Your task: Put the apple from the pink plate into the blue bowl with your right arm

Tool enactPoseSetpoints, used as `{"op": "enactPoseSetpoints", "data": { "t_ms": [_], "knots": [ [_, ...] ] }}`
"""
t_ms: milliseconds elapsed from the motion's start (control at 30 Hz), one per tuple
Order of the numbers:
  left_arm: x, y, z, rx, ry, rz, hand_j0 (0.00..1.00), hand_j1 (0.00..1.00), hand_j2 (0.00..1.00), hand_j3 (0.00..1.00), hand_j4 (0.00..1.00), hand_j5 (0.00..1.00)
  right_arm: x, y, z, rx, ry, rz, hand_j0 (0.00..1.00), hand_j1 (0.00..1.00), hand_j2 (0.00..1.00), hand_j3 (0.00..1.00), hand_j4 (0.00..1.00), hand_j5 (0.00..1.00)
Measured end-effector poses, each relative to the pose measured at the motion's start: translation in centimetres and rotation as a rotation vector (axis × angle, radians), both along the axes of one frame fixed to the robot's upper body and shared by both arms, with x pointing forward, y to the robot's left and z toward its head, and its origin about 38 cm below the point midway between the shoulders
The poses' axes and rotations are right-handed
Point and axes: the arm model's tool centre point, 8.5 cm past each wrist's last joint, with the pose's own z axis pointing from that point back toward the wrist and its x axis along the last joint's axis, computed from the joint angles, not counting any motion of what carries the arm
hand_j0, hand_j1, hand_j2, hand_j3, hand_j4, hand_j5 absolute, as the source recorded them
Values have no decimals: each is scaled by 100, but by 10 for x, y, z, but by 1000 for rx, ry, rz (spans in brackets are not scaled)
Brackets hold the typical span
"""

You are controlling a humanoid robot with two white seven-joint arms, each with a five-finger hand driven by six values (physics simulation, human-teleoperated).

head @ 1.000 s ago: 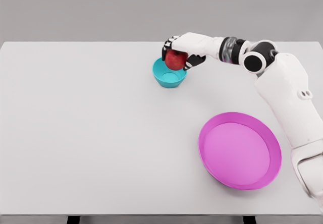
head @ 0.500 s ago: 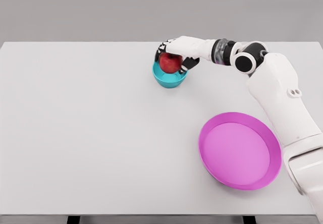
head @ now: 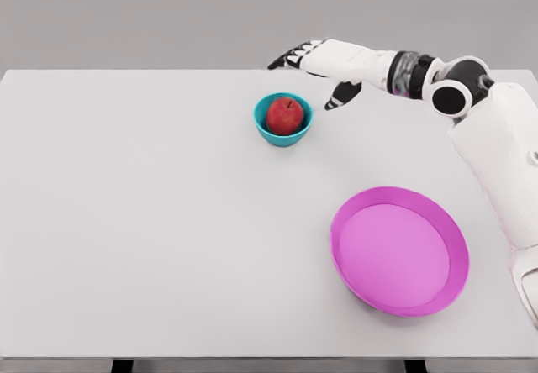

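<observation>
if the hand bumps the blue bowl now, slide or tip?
Probably slides: the blue bowl looks small and light on the smooth white table. The apple fills it and rises above the rim, so a high knock might tip it. The open right hand is clear, behind it.

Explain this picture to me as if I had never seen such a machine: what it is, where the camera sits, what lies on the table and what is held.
This is a simulator's render, seen from a camera on a humanoid robot's head, looking down at a white table. The white arm coming in from the right is the robot's right arm; its right hand has five fingers, spread open and holding nothing, above the table's far edge. A red apple sits inside a small blue bowl. Nearer the camera lies a pink plate with nothing on it. The left arm is out of view.
</observation>
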Motion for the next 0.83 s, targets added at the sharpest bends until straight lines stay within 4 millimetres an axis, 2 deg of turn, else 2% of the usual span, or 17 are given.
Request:
{"op": "enactPoseSetpoints", "data": {
  "t_ms": [67, 133, 200, 267, 333, 467, 533, 600, 700, 833],
  "knots": [
    [0, 0, 0, 0, 0, 0, 100, 100, 100, 100, 100, 100, -14, -27, -6, 8, 0, -9, 100, 100, 100, 100, 100, 100],
    [0, 0, 0, 0, 0, 0, 100, 100, 100, 100, 100, 100, -23, -56, -3, 36, -8, -32, 100, 100, 100, 100, 100, 100],
    [0, 0, 0, 0, 0, 0, 100, 100, 100, 100, 100, 100, -34, -94, -12, 87, 17, -85, 100, 100, 100, 100, 100, 100],
    [0, 0, 0, 0, 0, 0, 100, 100, 100, 100, 100, 100, -41, -128, -5, 142, 5, -149, 100, 100, 100, 100, 100, 100],
    [0, 0, 0, 0, 0, 0, 100, 100, 100, 100, 100, 100, -53, -160, -13, 208, 15, -224, 100, 100, 100, 100, 100, 100],
    [0, 0, 0, 0, 0, 0, 100, 100, 100, 100, 100, 100, -73, -213, -5, 293, -39, -348, 100, 100, 100, 100, 100, 100],
    [0, 0, 0, 0, 0, 0, 100, 100, 100, 100, 100, 100, -78, -226, -4, 316, -52, -382, 100, 100, 100, 100, 100, 100],
    [0, 0, 0, 0, 0, 0, 100, 100, 100, 100, 100, 100, -87, -232, -20, 323, -23, -405, 100, 100, 100, 100, 100, 100],
    [0, 0, 0, 0, 0, 0, 100, 100, 100, 100, 100, 100, -92, -227, -37, 347, 6, -410, 100, 100, 100, 100, 100, 100],
    [0, 0, 0, 0, 0, 0, 100, 100, 100, 100, 100, 100, -92, -222, -41, 364, 11, -406, 100, 100, 100, 100, 100, 100]
  ]
}}
